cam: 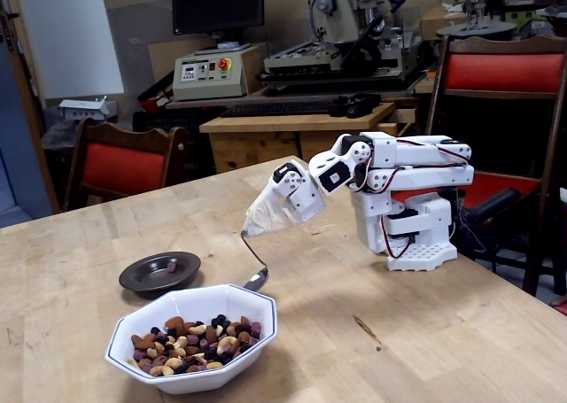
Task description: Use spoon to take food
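In the fixed view the gripper (266, 215) was hidden under a beige wrapping, so how far it was open could not be told; the spoon (255, 261) hung from the tip of that wrapping, its thin bent handle running down to the bowl end just behind the far rim of the white bowl (257, 313). The food (193, 343), mixed nuts and dark bits, lay heaped in that bowl. A small dark plate (142, 279) sat just behind it on the wooden table (399, 350), holding one dark piece (171, 265).
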